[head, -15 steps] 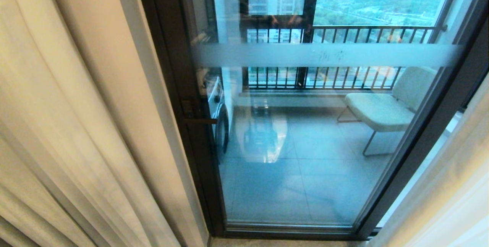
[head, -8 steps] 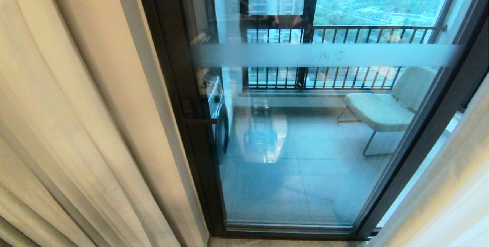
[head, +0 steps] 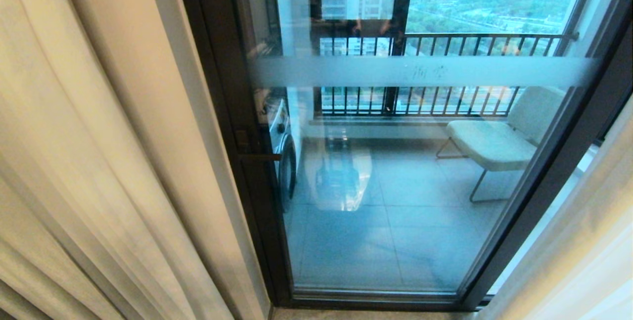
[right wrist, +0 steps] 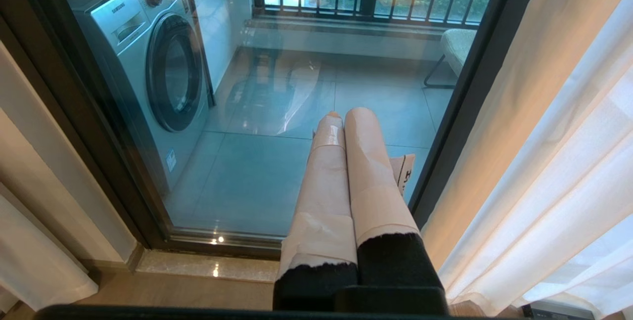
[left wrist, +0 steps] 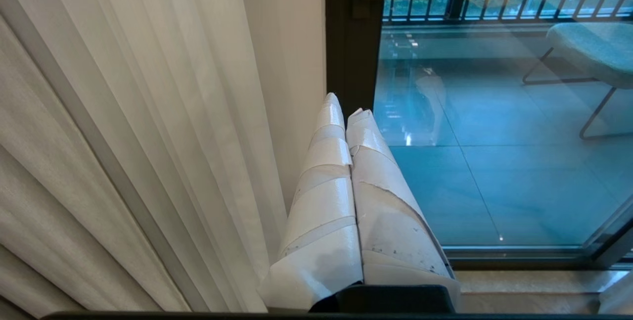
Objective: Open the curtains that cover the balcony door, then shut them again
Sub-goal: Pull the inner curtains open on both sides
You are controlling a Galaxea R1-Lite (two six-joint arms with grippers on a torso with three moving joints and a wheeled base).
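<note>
I see the cream-beige pleated curtains (head: 99,161) drawn aside off the dark-framed glass balcony door (head: 395,186), so both tape-wrapped grippers, left gripper (left wrist: 343,107) and right gripper (right wrist: 346,114), hang pressed closed and empty before it.

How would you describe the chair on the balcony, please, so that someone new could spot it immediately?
Start at the balcony door, the dark-framed glass panel between the drawn-back curtains. Through the glass, look to the right side of the tiled balcony, below the black railing. The chair is a low, pale cushioned seat on thin metal legs, unlike the boxy washing machine opposite.
</note>
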